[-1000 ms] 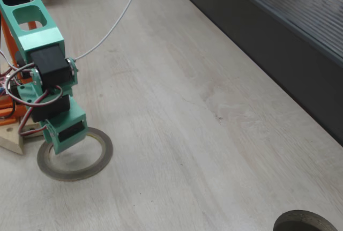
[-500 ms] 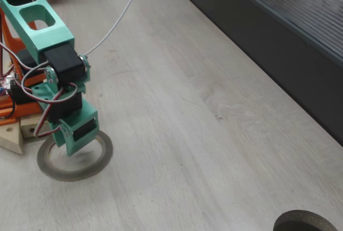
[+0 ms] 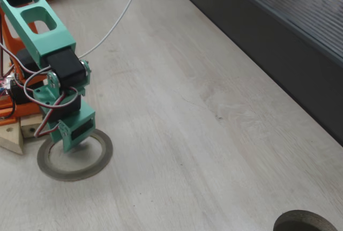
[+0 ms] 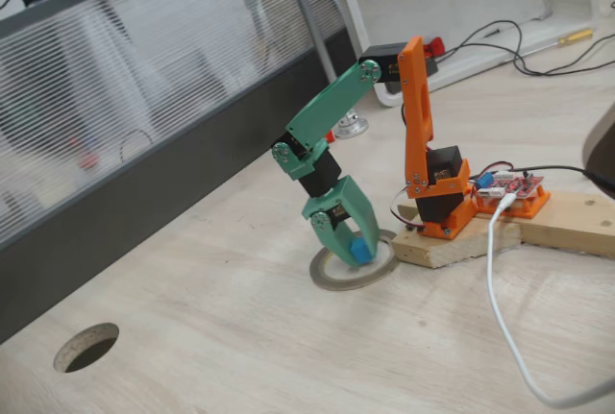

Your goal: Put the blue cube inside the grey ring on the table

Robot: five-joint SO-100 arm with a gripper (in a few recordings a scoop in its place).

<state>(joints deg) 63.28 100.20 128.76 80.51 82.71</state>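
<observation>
1. I have the teal two-finger gripper (image 4: 352,249) clenched on the small bright blue cube (image 4: 360,251), hanging low over the opening of the thin flat grey-brown ring (image 3: 75,156), so a release should drop it inside.
2. The cube is above the ring's opening, near its rim; touching the pale wood-grain table (image 3: 177,118)? I cannot tell.
3. A cube has no long axis; its facing is too small to read.

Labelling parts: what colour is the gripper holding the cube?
Green gripper, clearest in a fixed view.
</observation>
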